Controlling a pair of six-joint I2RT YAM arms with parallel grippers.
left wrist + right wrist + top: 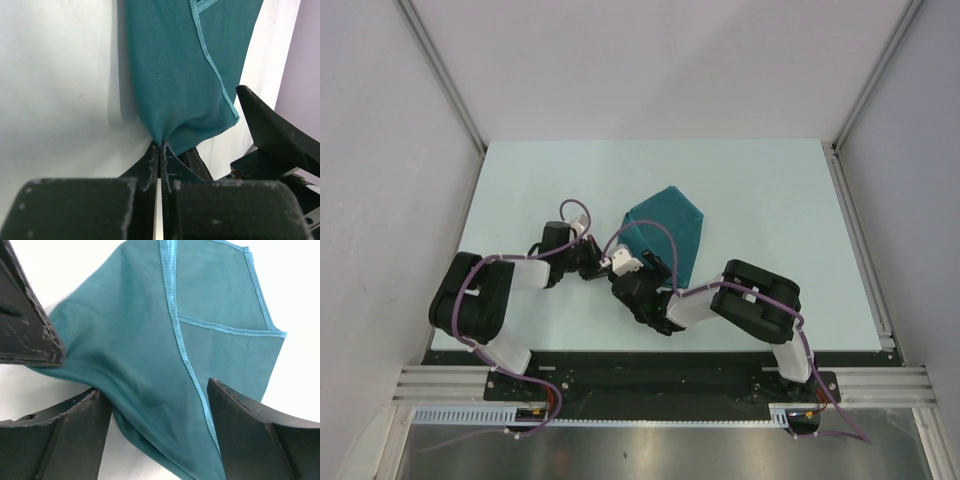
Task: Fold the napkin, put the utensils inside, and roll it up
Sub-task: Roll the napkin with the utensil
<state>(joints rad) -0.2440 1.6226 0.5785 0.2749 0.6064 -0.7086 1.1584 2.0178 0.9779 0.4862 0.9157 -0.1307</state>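
The teal napkin point(668, 228) lies partly folded in the middle of the table, its near corner lifted. My left gripper point(603, 262) is shut on that corner; in the left wrist view the napkin point(175, 70) bunches into the closed gripper point(161, 146). My right gripper point(638, 278) is open next to it. In the right wrist view its fingers point(260, 440) stand either side of the napkin point(130, 350), the gripper point(159, 435) straddling a hemmed fold without clamping it. The fork is out of view.
The pale table point(770, 200) is walled in by white panels at the back and sides. A metal rail point(860, 250) runs along its right edge. The two grippers are close together; the right gripper's finger point(280, 135) shows in the left wrist view.
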